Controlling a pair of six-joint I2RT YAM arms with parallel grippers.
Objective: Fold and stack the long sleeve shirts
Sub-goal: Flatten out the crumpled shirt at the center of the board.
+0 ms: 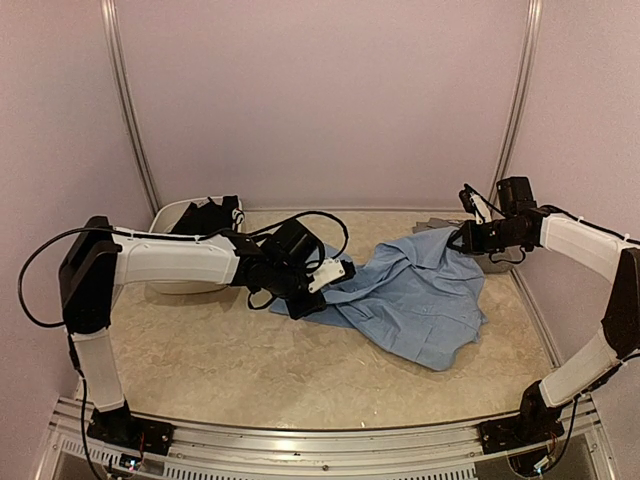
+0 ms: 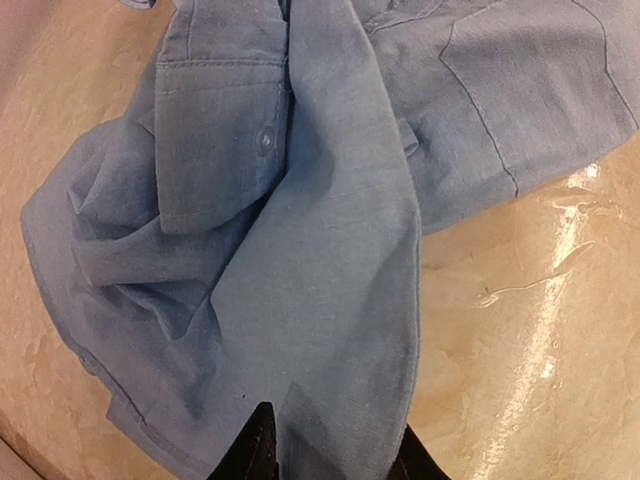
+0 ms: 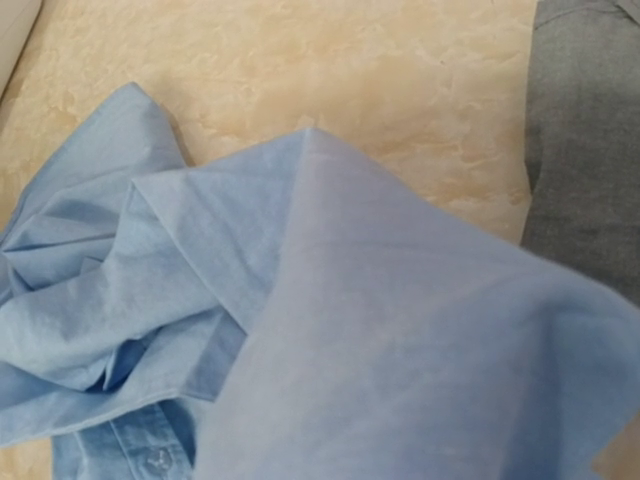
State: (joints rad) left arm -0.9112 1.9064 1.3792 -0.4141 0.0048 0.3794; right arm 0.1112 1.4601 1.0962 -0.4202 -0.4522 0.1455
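Shirts: you have three to count, namely one light blue shirt [image 1: 420, 295], one grey shirt [image 3: 585, 150] and one black shirt [image 1: 208, 217].
Tub: one white tub [image 1: 166, 213].
Grippers: two, one on each arm.
Left gripper [image 2: 335, 458]: your fingers stand partly closed, one on either side of a fold at the light blue shirt's edge. You cannot tell whether they pinch it.
Right gripper [image 1: 463, 240]: closed tight on a corner of the light blue shirt, which it holds up off the table [image 1: 250, 350].
Light blue shirt: crumpled, stretched between your two grippers, with most of it below the right one.
Grey shirt: flat on the table just beyond the right gripper, well apart from the left.
Black shirt: bundled in the white tub, behind the left gripper and beside that arm.
Hidden: blue cloth covers your right fingers in the wrist view. Only the tips of the left fingers show. The grey shirt is cut off by the frame edge and lies partly behind the right arm. The left arm crosses the tub.
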